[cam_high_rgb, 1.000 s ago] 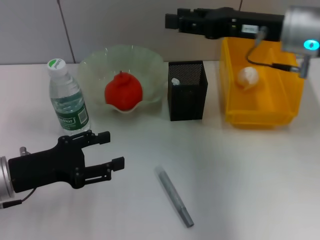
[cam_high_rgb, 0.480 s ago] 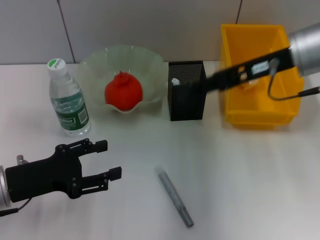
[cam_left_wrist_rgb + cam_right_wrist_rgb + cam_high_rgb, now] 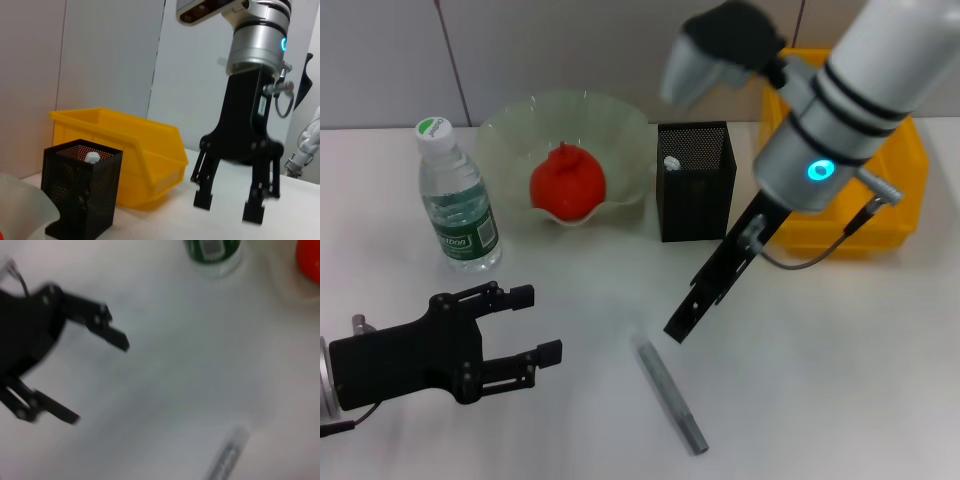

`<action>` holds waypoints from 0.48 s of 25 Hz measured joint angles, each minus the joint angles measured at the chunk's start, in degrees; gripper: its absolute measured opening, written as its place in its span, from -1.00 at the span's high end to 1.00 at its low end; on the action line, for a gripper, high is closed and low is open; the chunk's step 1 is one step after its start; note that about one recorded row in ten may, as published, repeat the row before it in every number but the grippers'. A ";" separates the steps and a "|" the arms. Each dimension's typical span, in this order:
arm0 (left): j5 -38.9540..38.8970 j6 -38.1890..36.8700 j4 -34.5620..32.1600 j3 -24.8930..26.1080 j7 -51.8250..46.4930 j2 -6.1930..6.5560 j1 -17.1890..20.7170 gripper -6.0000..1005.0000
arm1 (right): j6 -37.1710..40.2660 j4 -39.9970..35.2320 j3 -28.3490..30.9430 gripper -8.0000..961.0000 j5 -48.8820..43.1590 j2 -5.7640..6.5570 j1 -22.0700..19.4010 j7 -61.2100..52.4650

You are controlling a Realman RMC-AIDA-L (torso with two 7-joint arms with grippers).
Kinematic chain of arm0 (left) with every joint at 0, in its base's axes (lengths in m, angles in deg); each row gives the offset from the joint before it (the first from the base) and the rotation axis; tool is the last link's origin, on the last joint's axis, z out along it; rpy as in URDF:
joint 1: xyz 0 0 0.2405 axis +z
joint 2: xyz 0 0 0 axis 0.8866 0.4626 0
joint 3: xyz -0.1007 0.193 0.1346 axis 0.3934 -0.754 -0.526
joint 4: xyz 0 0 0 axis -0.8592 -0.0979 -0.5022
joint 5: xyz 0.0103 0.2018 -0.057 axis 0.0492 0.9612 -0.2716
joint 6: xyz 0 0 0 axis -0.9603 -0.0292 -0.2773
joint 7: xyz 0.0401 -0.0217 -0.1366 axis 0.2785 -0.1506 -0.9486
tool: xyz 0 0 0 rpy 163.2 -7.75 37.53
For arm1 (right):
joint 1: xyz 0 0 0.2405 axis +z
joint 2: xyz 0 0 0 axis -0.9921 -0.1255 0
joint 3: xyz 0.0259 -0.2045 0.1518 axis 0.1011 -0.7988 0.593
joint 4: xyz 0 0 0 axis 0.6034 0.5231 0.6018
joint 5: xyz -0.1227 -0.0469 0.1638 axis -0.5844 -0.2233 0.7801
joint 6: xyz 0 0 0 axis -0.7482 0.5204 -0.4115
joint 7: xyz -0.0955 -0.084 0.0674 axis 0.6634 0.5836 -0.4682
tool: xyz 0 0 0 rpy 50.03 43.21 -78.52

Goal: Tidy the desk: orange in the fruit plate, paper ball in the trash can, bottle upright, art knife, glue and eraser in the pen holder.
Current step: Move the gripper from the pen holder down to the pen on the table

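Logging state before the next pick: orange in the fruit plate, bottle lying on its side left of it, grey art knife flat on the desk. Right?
Not quite. The bottle stands upright, cap up, to the left of the fruit plate; the head view shows it. The rest holds: the orange sits in the plate and the grey art knife lies flat on the desk.

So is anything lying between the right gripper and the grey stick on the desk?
Nothing visible. The right gripper, jaws open, hangs just above the grey stick, with only bare desk around it.
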 joint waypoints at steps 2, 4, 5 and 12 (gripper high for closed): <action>0.21 -0.22 -0.01 0.00 0.00 0.00 0.12 -0.58 | -2.27 2.68 -3.45 -0.69 -0.41 -0.44 1.70 -0.63; 0.48 -0.28 0.06 -0.01 0.00 0.00 0.32 -0.58 | -4.94 5.09 -7.61 -0.70 1.32 -0.46 2.77 -1.26; 0.68 -0.29 0.12 0.00 0.00 0.03 0.53 -0.58 | -6.36 6.01 -9.38 -0.70 2.26 -0.46 3.09 -1.46; 0.81 -0.33 0.37 0.00 0.00 0.09 1.08 -0.58 | -11.56 7.06 -20.85 -0.71 8.73 -0.50 3.37 -1.51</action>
